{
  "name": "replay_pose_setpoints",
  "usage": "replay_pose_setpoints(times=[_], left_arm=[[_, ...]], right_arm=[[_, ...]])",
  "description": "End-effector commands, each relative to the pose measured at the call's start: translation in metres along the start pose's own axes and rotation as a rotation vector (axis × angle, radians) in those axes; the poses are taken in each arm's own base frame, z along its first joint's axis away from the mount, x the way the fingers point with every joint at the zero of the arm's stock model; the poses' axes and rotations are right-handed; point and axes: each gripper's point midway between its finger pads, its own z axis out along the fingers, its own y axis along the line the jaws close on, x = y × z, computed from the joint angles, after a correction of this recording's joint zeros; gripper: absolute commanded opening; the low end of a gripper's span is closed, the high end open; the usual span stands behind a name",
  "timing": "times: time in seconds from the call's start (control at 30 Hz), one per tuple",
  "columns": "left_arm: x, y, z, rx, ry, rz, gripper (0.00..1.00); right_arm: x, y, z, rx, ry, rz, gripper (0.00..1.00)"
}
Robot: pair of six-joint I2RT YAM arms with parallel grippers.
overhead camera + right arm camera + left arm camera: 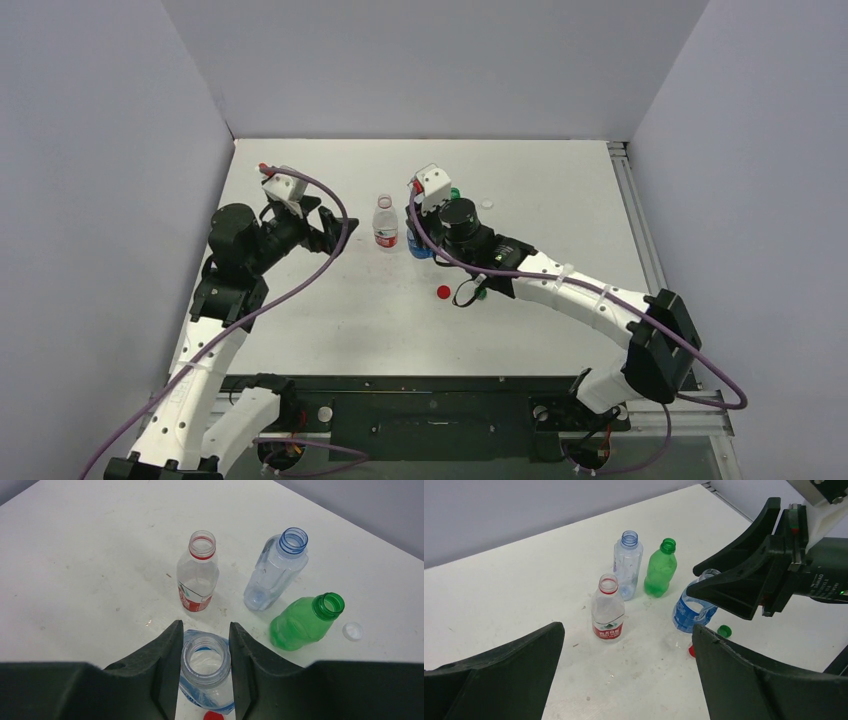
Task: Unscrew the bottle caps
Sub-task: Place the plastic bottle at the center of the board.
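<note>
The right fingers (165,672) are gripping the uncapped blue-label bottle (206,680) at its neck, while the left fingers (514,672) are hanging wide open near the red-label bottle (608,611).

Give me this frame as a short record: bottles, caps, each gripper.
bottles uncapped: all four
red-label bottle: standing free
clear ribbed bottle: standing free
green bottle: standing free
blue-label bottle: neck clamped by the right gripper
caps loose on table: white cap, red cap, green cap
fourth cap: not visible
left gripper: open, holding nothing, facing the bottles
</note>
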Motion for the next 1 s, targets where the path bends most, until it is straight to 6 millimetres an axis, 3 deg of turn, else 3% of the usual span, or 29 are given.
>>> replay_pose_setpoints(times=[0.0, 0.17, 0.33, 0.6, 0.97], left_arm=[[0.001, 0.011, -0.004, -0.065, 0.014, 0.001, 0.97], [0.019, 0.018, -0.003, -0.091, 0.047, -0.009, 0.97], [0.030, 0.020, -0.002, -0.094, 0.062, -0.003, 0.97], [0.054, 0.045, 0.001, -0.198, 0.074, 0.015, 0.97], [0.073, 0.081, 0.010, -0.314, 0.075, 0.042, 0.97]], right_arm=[[-0.022, -0.004, 0.019, 0.056, -0.140, 0.030, 0.00], [0.007, -0.003, 0.039, 0.077, -0.102, 0.042, 0.00], [0.023, -0.003, 0.043, 0.081, -0.077, 0.070, 0.01], [0.028, -0.009, 0.038, 0.084, -0.063, 0.111, 0.43], [-0.003, -0.029, 0.001, 0.104, -0.111, 0.136, 0.76]])
